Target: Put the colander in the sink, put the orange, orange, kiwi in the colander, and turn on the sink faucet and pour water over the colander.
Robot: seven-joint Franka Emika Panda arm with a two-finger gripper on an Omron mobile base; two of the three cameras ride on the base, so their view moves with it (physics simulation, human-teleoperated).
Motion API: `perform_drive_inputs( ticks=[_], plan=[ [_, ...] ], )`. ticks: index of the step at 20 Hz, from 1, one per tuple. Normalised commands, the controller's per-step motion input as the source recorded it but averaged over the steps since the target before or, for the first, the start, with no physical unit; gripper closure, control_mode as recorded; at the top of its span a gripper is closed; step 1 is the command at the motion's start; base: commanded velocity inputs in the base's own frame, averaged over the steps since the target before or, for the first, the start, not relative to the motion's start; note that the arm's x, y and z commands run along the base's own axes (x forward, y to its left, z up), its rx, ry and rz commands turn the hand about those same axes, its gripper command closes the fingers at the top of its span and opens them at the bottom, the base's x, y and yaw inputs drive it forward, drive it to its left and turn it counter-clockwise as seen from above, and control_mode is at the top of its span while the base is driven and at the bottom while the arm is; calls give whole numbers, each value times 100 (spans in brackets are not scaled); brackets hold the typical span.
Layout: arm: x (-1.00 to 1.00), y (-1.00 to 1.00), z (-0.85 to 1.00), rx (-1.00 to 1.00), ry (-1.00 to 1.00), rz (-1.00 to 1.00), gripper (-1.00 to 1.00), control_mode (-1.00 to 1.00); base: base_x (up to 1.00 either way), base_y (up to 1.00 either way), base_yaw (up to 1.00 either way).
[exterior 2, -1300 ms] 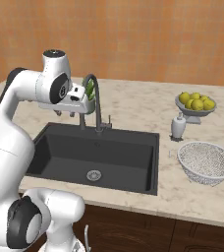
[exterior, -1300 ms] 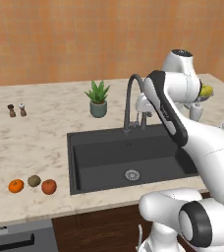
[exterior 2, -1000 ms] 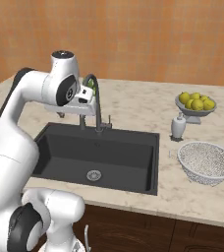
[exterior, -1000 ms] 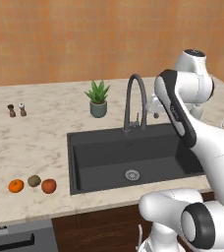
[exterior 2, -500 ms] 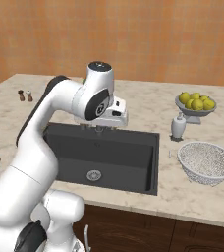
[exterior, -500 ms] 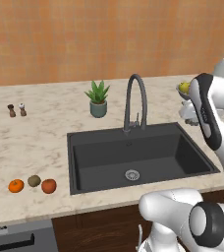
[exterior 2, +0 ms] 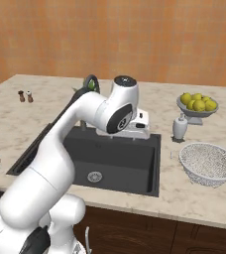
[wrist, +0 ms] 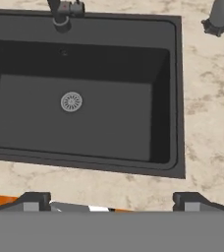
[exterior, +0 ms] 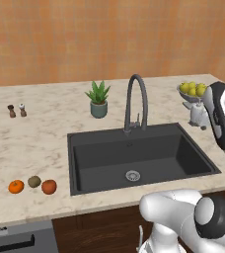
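A potted plant [exterior: 98, 100], two small shakers [exterior: 17, 110], a lemon bowl [exterior 2: 198, 105] and a white pump bottle [exterior 2: 179, 128] are seen on the marble surface [exterior: 30, 141].

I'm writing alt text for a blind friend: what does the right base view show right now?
A white robot arm reaches over a dark sink set in a marble counter. To its right sit a mesh colander, a small white pump bottle and a pedestal bowl of lemons. The faucet peeks out behind the arm.
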Motion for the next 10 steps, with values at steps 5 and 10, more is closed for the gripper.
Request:
perform_drive_inputs(
  ticks=[5, 10],
  plan=[
    [0, -35, -18, -1, 0, 0, -100, -100, 0, 0, 0],
    [9, -89, -44, -4, 4, 0, -100, -100, 0, 0, 0]
  ],
)
